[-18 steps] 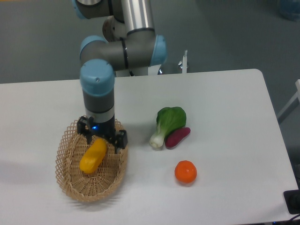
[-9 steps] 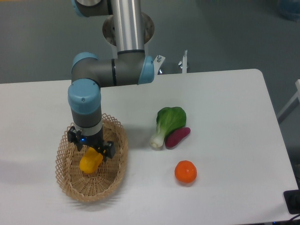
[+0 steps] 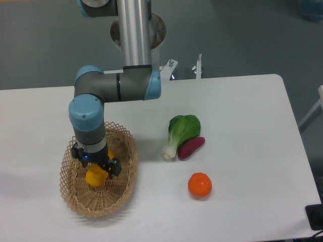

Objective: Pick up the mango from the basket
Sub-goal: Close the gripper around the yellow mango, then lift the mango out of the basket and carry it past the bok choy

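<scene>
Mango [image 3: 96, 176] low in basket [image 3: 126, 174] at left, smooth yellow-orange skin mostly hidden under gripper [image 3: 96, 168]. Fingers straddling fruit, whether clamped or merely around it impossible to tell. Reach looks done; grasp unconfirmed, lift out of basket not yet made. Tan woven wicker, oval, open lattice rim. Further right, leafy green bok choy [image 3: 180, 133] touching glossy purple eggplant [image 3: 191, 147]; round deep-coloured orange [image 3: 200, 185] just below.

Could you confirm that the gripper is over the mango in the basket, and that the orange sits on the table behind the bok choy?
Not quite: the camera view shows the orange in front of the bok choy, nearer the camera. The gripper is indeed over the mango in the basket.
</scene>
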Available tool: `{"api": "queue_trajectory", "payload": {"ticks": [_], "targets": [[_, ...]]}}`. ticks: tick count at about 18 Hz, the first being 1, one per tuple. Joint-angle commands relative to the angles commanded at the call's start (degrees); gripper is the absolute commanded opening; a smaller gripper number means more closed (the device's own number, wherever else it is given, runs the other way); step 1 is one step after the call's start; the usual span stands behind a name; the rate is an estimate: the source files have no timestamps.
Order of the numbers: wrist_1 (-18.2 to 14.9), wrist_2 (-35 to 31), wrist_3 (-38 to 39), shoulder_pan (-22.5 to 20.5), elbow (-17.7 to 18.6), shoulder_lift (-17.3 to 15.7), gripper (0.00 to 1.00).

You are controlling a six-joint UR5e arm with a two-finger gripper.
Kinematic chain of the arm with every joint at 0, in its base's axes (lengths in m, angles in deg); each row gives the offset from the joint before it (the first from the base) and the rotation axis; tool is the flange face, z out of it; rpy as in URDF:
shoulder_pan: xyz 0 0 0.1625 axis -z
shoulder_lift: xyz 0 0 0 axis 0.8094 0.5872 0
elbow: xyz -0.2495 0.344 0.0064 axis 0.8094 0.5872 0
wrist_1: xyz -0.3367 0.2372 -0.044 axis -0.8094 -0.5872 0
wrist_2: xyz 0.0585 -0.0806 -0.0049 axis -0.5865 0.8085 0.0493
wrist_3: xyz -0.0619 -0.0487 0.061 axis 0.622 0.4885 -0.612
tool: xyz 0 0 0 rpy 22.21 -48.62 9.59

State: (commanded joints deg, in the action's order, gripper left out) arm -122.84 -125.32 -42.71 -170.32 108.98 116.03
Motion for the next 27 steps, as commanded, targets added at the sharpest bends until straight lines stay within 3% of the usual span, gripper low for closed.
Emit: {"api": "queue_trajectory", "payload": {"ticks": [2,5,6,12,18,22,27], "targets": [[0.3,-1.1,0.7,0.3,0.0,0.0,1.0],[0.4,-1.1,2.5,0.4,0.0,-0.1,0.63],[0.4,-1.2,2.5,0.4,0.0,-0.2,0.58],[0.4,-1.8,2.1,0.4,-0.1,-0.5,0.52],[0.4,-1.9,1.6,-0.1,-1.3,-2.4,0.52],[-0.6,-1.3,-3.1,-5.6,-1.8,-8.4,0.52],[-1.1,-1.4,-9.0,-10.7,-1.2,-11.3,0.53]]}}
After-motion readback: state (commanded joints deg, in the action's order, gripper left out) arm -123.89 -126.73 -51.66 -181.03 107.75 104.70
